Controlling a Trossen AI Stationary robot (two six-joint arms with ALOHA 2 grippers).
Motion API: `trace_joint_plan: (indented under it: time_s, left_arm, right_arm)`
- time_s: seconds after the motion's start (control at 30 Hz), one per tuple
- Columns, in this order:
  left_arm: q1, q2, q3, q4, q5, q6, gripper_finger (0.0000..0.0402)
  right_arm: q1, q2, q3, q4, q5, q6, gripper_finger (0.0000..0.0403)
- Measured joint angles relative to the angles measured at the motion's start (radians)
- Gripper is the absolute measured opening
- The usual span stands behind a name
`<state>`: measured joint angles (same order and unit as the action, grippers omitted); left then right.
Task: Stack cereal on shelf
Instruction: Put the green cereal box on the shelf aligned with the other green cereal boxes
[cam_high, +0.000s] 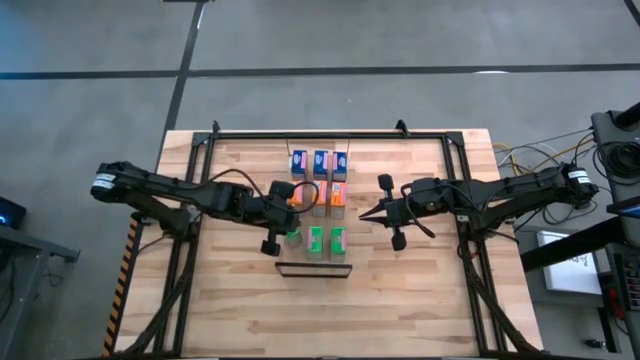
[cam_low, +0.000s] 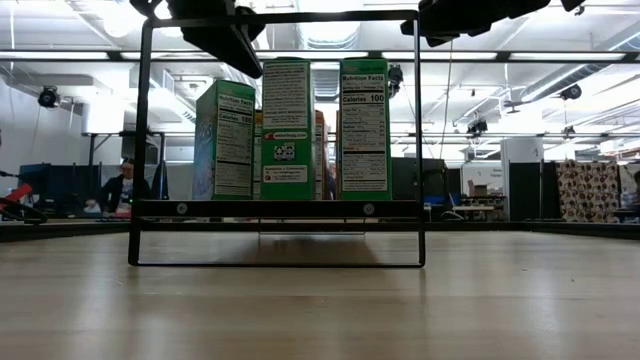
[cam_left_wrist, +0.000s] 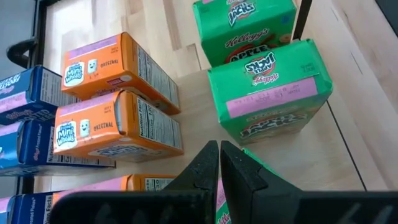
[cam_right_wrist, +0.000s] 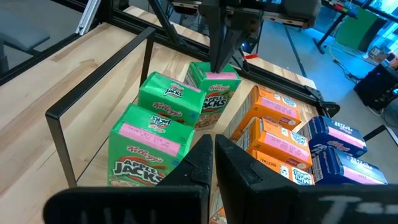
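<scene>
From above, nine cereal boxes stand in three rows on the shelf (cam_high: 318, 232) in the middle of the table (cam_high: 420, 300): blue boxes (cam_high: 320, 163) at the far end, orange boxes (cam_high: 337, 194) in the middle, green boxes (cam_high: 326, 241) nearest the dark metal lip (cam_high: 313, 270). The left gripper (cam_high: 290, 212) hangs over the left edge of the rows, its closed tip above the boxes there. The right gripper (cam_high: 366, 213) sits just right of the orange row, clear of the boxes, fingers pinched together and holding nothing.

From table height, three green boxes (cam_low: 287, 128) stand upright inside a thin black frame (cam_low: 142, 150). Dark arm parts hang down past the frame's top bar, and I cannot tell the jaws from here. A person (cam_low: 122, 186) sits far back in the room.

In the left wrist view, the left gripper (cam_left_wrist: 219, 152) has its fingers pressed shut with nothing between them. A green box lies right under the tip, two more green boxes (cam_left_wrist: 268, 87) beyond it, orange boxes (cam_left_wrist: 118, 124) to one side.

In the right wrist view, the right gripper (cam_right_wrist: 208, 144) is closed and empty. Green boxes (cam_right_wrist: 166, 118) stand just ahead of its tip, orange boxes (cam_right_wrist: 273, 134) and blue boxes (cam_right_wrist: 336, 149) off to the side. The left gripper points down at the farthest green box.
</scene>
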<state>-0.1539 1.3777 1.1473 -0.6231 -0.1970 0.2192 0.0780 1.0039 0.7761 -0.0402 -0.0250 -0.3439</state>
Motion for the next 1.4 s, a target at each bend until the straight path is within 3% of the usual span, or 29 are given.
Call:
trace_joint_plan:
  time_s: [0.9, 1.4]
  left_arm:
    - [0.017, 0.003, -0.045, 0.021, -0.002, 0.009, 0.0000]
    - [0.016, 0.003, -0.046, 0.047, 0.052, 0.008, 0.0000]
  right_arm:
    - [0.000, 0.000, 0.000, 0.000, 0.000, 0.000, 0.0009]
    - [0.000, 0.000, 0.000, 0.000, 0.000, 0.000, 0.0009]
